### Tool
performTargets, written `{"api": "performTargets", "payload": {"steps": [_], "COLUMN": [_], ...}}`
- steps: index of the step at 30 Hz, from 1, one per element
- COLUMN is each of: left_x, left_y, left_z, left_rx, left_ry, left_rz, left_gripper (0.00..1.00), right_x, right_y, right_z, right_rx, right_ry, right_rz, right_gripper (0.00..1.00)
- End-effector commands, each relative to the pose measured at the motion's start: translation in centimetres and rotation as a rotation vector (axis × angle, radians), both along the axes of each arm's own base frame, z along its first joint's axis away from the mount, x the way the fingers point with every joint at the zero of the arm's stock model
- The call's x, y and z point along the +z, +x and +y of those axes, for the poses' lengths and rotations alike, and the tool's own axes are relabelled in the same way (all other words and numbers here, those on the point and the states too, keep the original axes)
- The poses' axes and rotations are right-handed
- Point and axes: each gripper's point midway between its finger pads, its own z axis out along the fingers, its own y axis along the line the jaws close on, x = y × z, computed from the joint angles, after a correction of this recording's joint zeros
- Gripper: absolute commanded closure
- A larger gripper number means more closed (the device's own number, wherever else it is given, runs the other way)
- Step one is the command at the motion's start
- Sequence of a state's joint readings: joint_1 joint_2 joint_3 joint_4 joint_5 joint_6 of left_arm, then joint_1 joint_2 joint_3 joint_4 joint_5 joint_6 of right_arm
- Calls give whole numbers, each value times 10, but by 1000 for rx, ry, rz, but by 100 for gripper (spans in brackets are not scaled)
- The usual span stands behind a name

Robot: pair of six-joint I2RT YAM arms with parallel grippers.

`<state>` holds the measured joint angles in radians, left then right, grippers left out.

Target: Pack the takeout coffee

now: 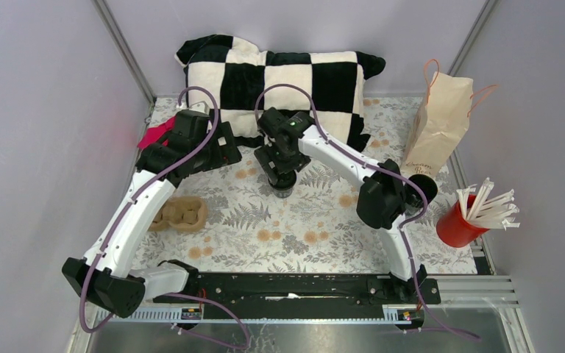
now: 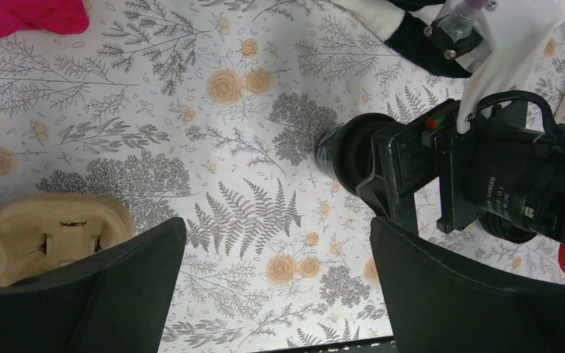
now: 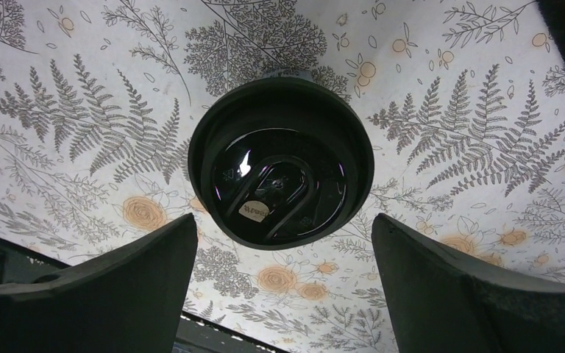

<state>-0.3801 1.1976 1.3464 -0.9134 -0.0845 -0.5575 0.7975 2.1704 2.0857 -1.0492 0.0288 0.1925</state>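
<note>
Showing two cups (image 1: 283, 185) (image 1: 424, 184), one carrier (image 1: 181, 215).

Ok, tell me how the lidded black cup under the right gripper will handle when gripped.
The black cup looks disposable, so probably light and crushable. Its glossy lid may be slippery. Standing upright, it could tip if pushed high.

The light in here is soft, cool and even, falling from overhead, so the flowered counter (image 1: 301, 220) carries only faint, blurry shadows. Beside the pink cloth (image 1: 158, 134) the left wall has a slight reddish blush. Seen from above, the lens splays the frame posts outward toward the corners. In the right wrist view the glossy cup lid (image 3: 279, 173) is sharp and holds one small white glint, while the near fingers (image 3: 81, 294) go almost featureless black. In the left wrist view the white arm link (image 2: 511, 37) burns out to plain white.
</note>
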Motion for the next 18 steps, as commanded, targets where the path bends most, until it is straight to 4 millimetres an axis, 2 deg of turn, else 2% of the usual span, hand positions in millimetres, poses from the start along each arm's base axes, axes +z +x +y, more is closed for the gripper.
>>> {"api": "performTargets", "payload": {"steps": [1, 8, 18], "left_x": [5, 13, 16], "left_y": [2, 1, -4], "left_z": [0, -1, 0], "left_rx": [0, -14, -32], "left_ry": [-6, -9, 5], "left_rz": [-13, -22, -22], "left_gripper": [1, 1, 1], "right_x": [11, -4, -12], "right_y": [4, 15, 24], "right_z": [-1, 9, 26], "right_rx": [15, 16, 11], "right_ry": [-45, -60, -28], "right_rz": [-57, -99, -125], "right_gripper": [8, 22, 25]}}
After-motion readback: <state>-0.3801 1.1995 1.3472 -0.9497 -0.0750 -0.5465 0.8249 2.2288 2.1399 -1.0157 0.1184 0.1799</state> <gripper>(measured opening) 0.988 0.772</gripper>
